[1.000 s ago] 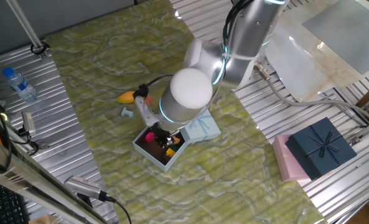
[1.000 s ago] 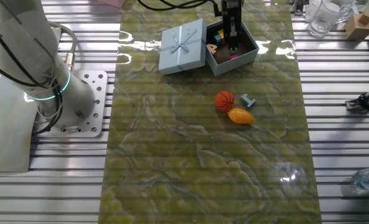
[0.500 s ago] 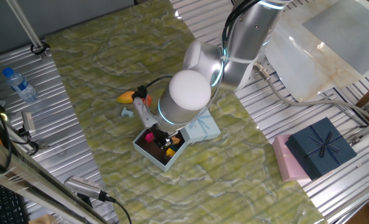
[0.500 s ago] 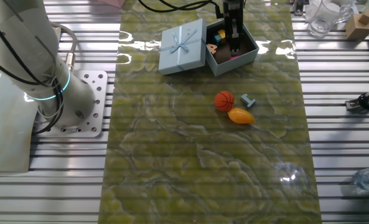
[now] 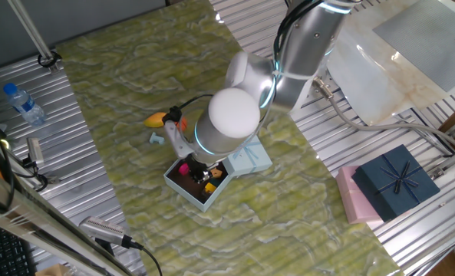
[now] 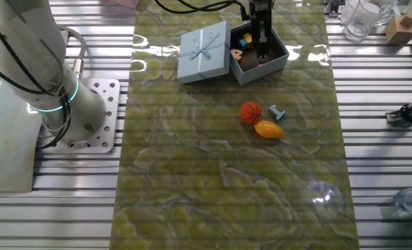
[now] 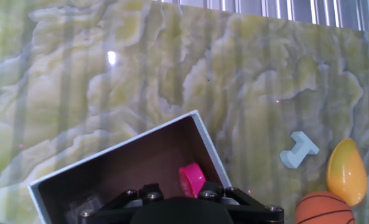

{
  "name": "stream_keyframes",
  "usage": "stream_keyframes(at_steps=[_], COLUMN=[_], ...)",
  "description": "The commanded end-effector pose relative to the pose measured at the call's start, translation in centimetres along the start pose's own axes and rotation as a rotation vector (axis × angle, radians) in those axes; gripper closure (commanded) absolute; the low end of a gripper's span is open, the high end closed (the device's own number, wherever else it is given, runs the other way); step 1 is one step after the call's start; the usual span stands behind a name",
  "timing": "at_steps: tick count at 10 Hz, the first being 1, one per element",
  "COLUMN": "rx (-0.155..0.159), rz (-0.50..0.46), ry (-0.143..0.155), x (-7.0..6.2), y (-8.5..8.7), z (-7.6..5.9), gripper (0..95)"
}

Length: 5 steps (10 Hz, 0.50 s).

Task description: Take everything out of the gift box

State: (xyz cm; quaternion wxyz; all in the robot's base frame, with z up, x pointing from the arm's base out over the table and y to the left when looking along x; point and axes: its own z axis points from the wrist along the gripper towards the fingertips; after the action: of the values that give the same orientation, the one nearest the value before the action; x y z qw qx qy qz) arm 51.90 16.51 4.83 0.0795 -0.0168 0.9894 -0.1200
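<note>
The pale-blue gift box stands open on the green mat, its dark brown inside showing; it also shows in both fixed views and the hand view. Its bow lid lies beside it. My gripper reaches down into the box; its fingertips are hidden, so its state is unclear. Inside lie a magenta piece and small yellow and orange bits. Outside on the mat lie the orange basketball, the yellow-orange mango and a pale-blue T-shaped piece.
A dark navy box with bow on a pink box sits off the mat. A water bottle, a glass cup and a wooden block stand on the metal table. The robot base is beside the mat.
The gripper has shifted very slightly inside the box. Nothing else has moved.
</note>
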Motion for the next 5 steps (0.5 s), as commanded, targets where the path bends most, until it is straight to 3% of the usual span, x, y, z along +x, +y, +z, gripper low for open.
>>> stream_keyframes(at_steps=[1, 5], rx=[0.007, 0.016], rz=[-0.002, -0.001], ry=[-0.004, -0.001], x=[-0.09, -0.16], y=[-0.15, -0.34], z=[0.05, 0.32], gripper=[57.0, 57.0])
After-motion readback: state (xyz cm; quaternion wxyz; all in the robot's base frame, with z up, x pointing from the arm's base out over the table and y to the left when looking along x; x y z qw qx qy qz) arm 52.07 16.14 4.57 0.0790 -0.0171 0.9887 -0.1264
